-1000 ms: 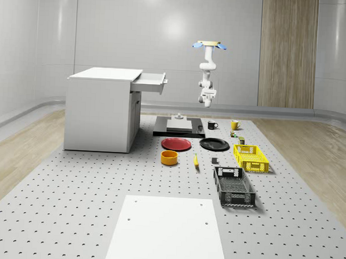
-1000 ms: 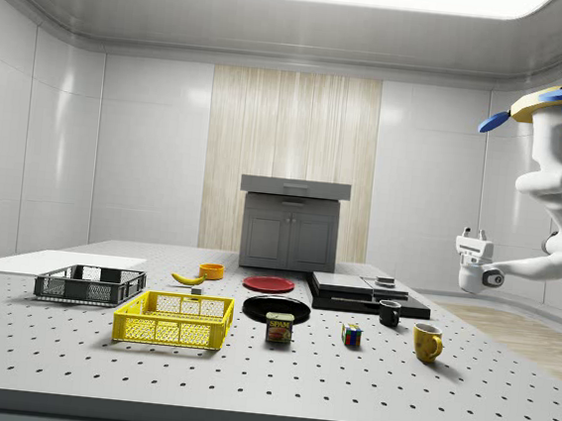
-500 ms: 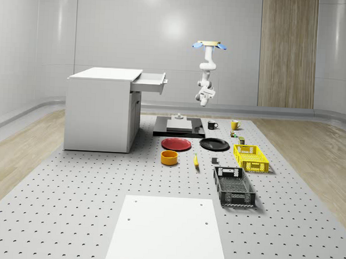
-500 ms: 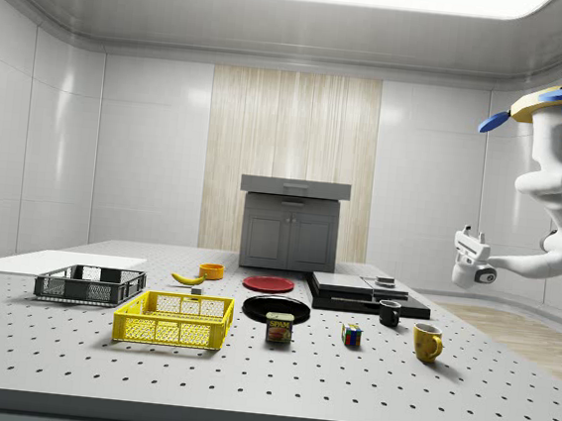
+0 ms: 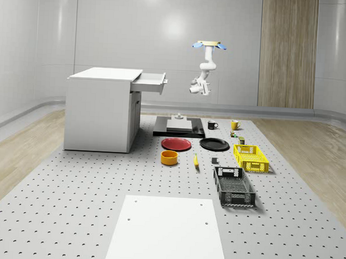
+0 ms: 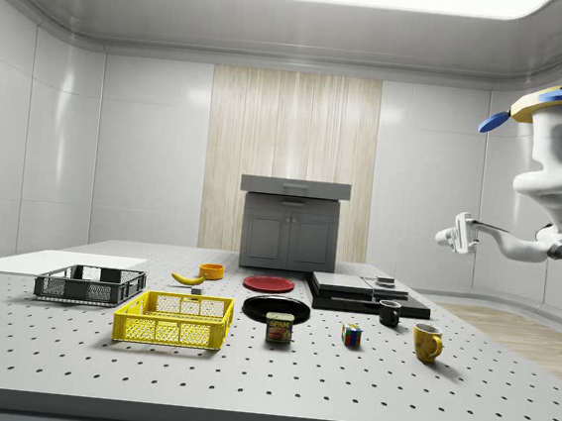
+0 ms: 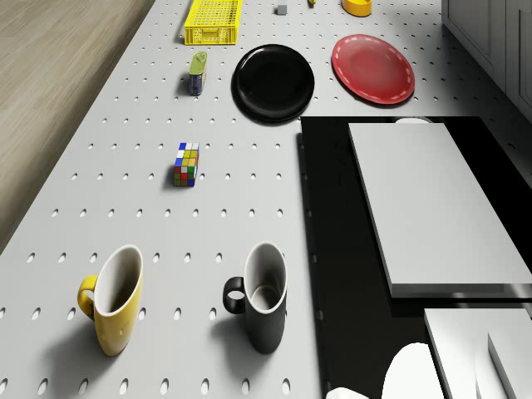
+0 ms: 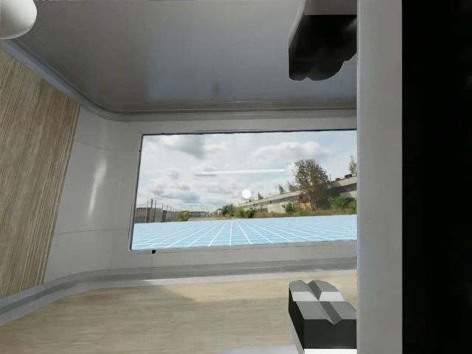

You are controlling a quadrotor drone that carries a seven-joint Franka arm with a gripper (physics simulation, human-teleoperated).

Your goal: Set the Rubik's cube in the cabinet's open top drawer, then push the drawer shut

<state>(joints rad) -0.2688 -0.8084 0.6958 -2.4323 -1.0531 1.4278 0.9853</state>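
I am hovering high in the air past the far end of the perforated table [image 5: 70,205], my rotors level with nothing beneath them but the table's far edge and the black platform [image 5: 179,130]. My arm is bending down and then reaching out sideways, so my claw [image 6: 455,234] is hanging roughly level, pointing away from the cabinet [image 5: 101,111] and sitting a little lower than its open top drawer [image 5: 149,82]. In the wrist view two dark fingertips [image 8: 321,313] are standing well apart, so my claw is spread, and it is gripping nothing.

The Rubik's cube [image 7: 186,164] is resting on the table far below my claw, well apart from it, untouched. Closer under me than the cube, the yellow mug [image 7: 115,298] and the black mug [image 7: 262,295] are standing upright side by side. Farther off than the cube, a small can [image 7: 196,73] is standing near a black plate [image 7: 273,81], with a red plate [image 7: 372,68] next to that and a yellow basket [image 7: 214,20] beyond the can. The drawer is sticking out of the cabinet toward my claw, well apart from it.
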